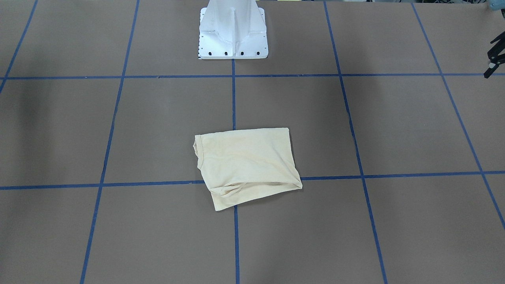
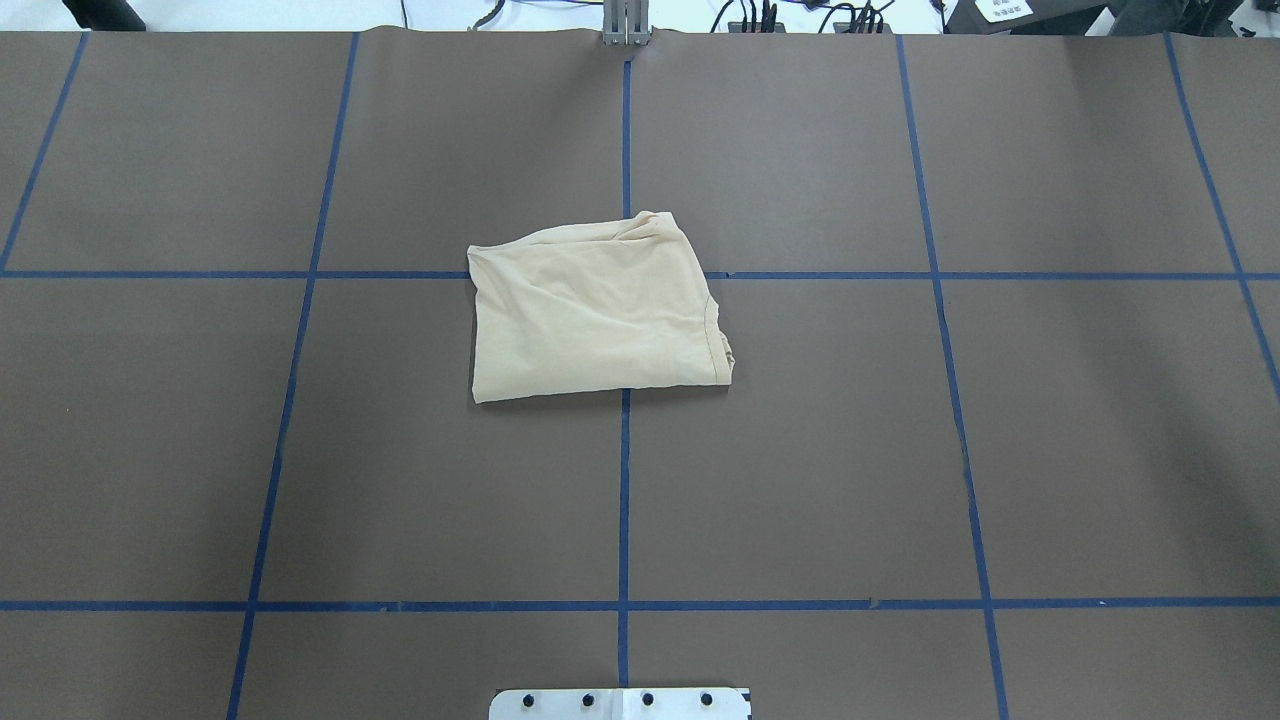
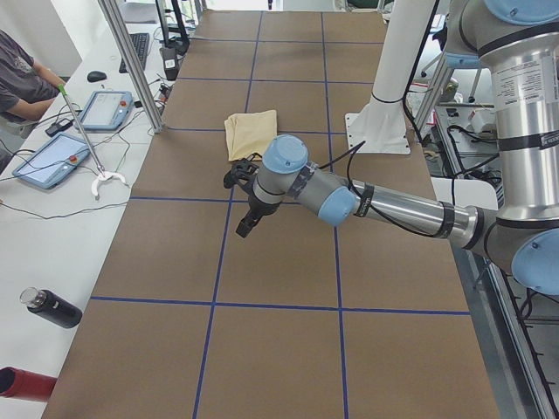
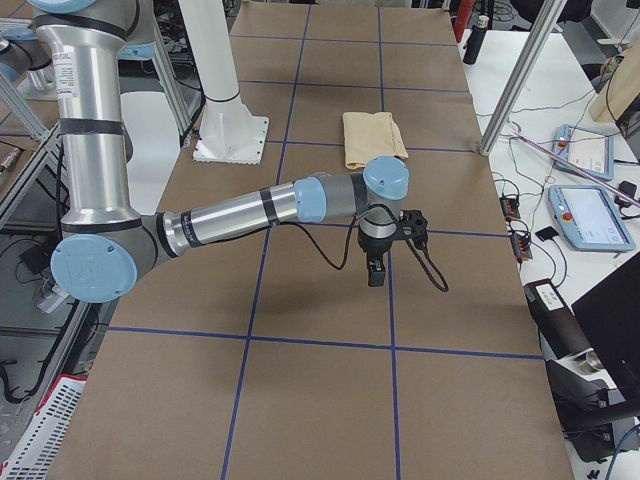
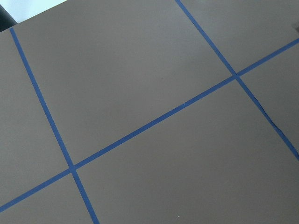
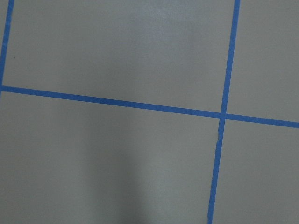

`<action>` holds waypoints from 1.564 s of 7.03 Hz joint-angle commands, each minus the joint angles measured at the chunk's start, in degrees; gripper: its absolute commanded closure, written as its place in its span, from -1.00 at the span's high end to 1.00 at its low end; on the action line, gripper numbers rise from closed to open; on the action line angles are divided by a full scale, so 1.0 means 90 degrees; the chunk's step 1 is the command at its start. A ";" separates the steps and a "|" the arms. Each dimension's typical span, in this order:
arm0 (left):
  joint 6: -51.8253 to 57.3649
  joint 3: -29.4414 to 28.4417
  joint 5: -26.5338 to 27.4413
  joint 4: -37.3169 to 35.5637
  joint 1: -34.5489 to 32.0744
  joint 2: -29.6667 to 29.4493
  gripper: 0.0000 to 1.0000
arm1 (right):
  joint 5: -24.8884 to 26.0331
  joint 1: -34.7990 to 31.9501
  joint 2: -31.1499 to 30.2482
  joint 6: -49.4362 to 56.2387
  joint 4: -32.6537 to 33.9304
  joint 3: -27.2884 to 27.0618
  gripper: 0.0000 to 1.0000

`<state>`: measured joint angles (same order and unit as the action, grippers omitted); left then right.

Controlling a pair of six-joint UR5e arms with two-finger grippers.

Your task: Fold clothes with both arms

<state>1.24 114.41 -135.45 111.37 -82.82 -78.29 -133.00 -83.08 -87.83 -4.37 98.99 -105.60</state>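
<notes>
Starting across the table from the robot: the shirt [image 1: 246,165] lies folded into a rough rectangle, flat on the brown table [image 1: 394,130]. It sits right over a crossing of the blue tape [image 1: 233,98], straight out from the white pedestal [image 1: 232,35]. Its ribbed neck [image 1: 197,152] is at the left edge here, plain side up. At the far right edge the left gripper [image 1: 494,59] just pokes in, well apart from the shirt. Cannot tell if its fingers are apart.

Overhead now: the cream bundle lies in the middle of the table, with a few creases along its far edge.

From the robot's left end: the near left arm [image 3: 393,208] reaches out high over the table, gripper pointing down. It is short of the shirt and not touching it. Finger state, cannot tell from here.

From the right end: the near right arm [image 4: 240,212] mirrors it. The right gripper [image 4: 377,272] hangs over the table, well away from the shirt. Again, cannot tell if the fingers are spread or closed.

Left wrist camera: brown table and tape lines, nothing more. Right wrist camera: table again, with one tape crossing.
</notes>
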 commanded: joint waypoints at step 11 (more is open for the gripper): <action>0.0019 -0.0425 0.0088 -0.0002 0.0120 -0.0265 0.98 | 0.0147 0.0100 -0.0114 -0.0003 0.0046 -0.0171 1.00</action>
<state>1.44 112.03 -134.73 111.40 -81.78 -79.99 -132.47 -82.33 -88.85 -4.40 99.37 -107.04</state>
